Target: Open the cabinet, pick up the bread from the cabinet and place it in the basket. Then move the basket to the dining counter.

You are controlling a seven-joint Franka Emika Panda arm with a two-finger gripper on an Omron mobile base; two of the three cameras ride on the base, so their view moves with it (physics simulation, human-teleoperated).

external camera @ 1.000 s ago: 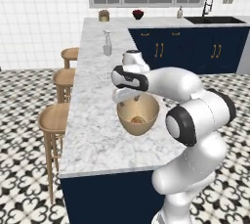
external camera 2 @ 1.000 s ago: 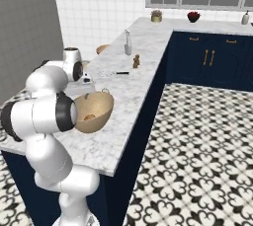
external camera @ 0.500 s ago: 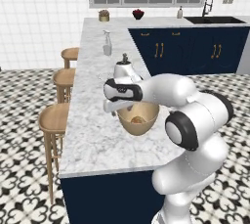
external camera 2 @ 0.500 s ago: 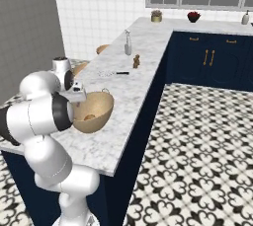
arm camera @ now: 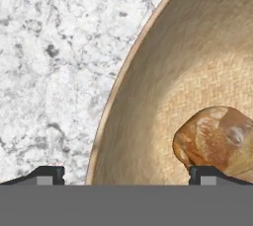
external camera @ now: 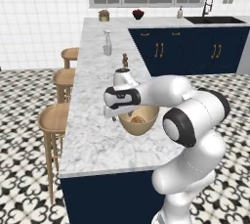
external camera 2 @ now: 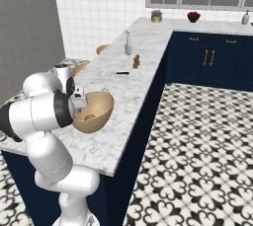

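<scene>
Surface: a white-grey marble dining counter (external camera: 93, 135) with a navy base is seen, round wooden stools (external camera: 52, 118) lined along it.
Basket (external camera: 139, 120): set on the marble near the counter's edge.
Bread (arm camera: 217, 141): lying inside the basket.
Gripper (arm camera: 126, 173): held spread wide, nothing gripped, its fingertips straddling the basket's rim.

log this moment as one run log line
stage: basket on dining counter | bread in basket | pincer open, straddling basket rim
</scene>
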